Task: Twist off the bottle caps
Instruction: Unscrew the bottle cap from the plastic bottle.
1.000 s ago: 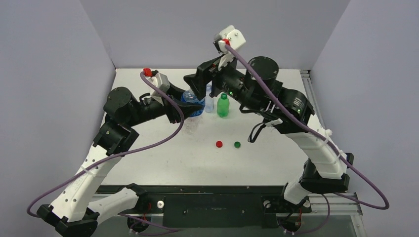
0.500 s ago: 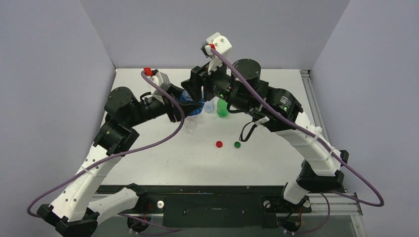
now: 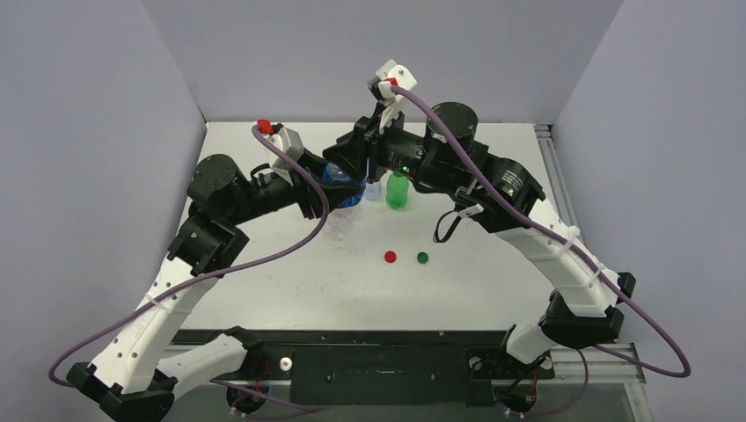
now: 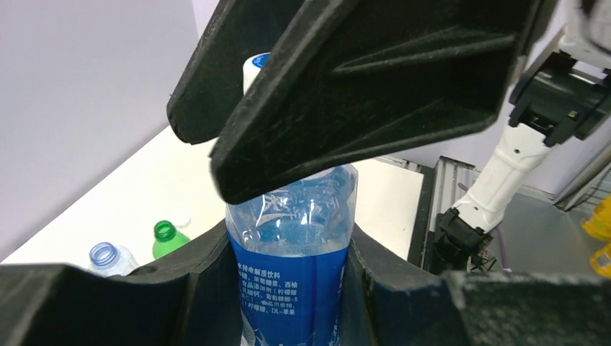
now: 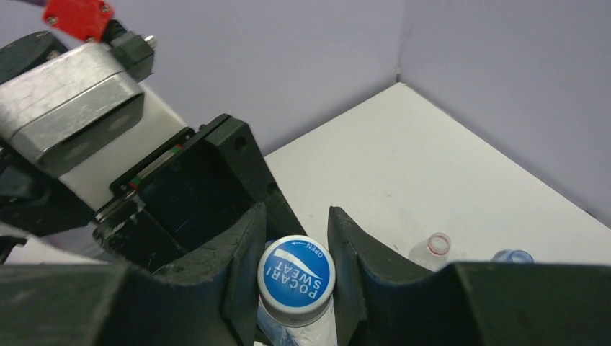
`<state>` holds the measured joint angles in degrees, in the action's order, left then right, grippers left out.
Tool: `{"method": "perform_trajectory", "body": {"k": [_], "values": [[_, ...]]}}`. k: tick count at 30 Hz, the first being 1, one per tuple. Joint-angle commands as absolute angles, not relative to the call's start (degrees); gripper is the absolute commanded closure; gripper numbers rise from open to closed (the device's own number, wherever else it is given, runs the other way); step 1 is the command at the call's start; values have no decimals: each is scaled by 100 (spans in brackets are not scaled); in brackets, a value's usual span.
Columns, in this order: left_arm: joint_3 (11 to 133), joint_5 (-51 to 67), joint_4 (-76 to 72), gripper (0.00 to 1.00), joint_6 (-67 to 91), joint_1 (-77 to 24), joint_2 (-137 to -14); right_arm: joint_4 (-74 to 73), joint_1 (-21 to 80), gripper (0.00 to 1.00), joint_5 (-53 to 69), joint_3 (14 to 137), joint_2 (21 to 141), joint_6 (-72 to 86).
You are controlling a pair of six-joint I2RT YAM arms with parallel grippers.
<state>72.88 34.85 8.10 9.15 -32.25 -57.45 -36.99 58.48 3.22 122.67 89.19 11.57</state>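
The whitish-blue cap (image 5: 296, 272) sits on the neck of the blue-label bottle (image 4: 290, 238), and your right gripper (image 5: 297, 241) has closed onto it from the side. Its two black fingers (image 5: 243, 267) press against opposite sides of the cap with no gap showing. Lower on the same bottle, your left gripper (image 4: 292, 310) is clamped around the body from the side, one jaw on each flank of the blue label. The bottle's base is well clear of the table (image 3: 290, 272).

Your right wrist points almost level toward the bottle. The forearm runs back to a raised elbow on the bottle's right, and the long white link slopes from there down to the base at the near edge. Your left forearm reaches in lower and almost level from the bottle's left, with its elbow bent above its own base.

A clear bottle (image 3: 373, 187) stands just right of the blue-label bottle, and the green bottle (image 3: 398, 191), its neck open, stands beyond that. A second clear bottle (image 3: 339, 226) is on the near side of the blue-label bottle. The red cap (image 3: 390, 257) and green cap (image 3: 422, 258) lie nearer you still, side by side but apart.
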Motion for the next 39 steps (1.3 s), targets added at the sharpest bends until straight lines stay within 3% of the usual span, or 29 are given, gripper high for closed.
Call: {"method": "perform_trajectory", "body": {"k": [1, 7, 14, 16, 18, 19, 21, 22, 29, 36, 39], "values": [[7254, 4513, 12, 88, 1470, -3234, -5608, -2432, 5240, 100, 2812, 11645, 8290, 1163], [7256, 5848, -638, 88, 2272, -3270, -5636, -111, 4879, 100, 5948, 10661, 7855, 2202], [7398, 6293, -798, 88, 2651, -3397, -5669, 1852, 4746, 99, 6887, 10209, 7918, 3735], [7407, 6315, -792, 88, 2633, -3401, -5657, 1832, 4650, 90, 6924, 10166, 7911, 3758], [7379, 6318, -799, 88, 2563, -3401, -5641, 1652, 4485, 67, 6883, 10142, 7877, 3688], [7363, 6292, -795, 88, 2512, -3401, -5620, 1481, 4418, 47, 6735, 10156, 7838, 3580], [7293, 6139, -757, 88, 2320, -3388, -5583, 215, 4247, 28, 6121, 10329, 7725, 2781], [7235, 5980, -743, 89, 2147, -3378, -5569, -816, 4217, 26, 5439, 10536, 7682, 1989], [6971, 4521, -347, 89, 1308, -3259, -5525, -2486, 4357, 21, 2706, 11209, 7612, 1295], [6644, 3197, -355, 89, 972, -3235, -5549, -4280, 5786, 19, -423, 12530, 8489, 555], [6579, 3066, -438, 89, 973, -3226, -5562, -4516, 5995, 20, -882, 12863, 8759, 580]]}}
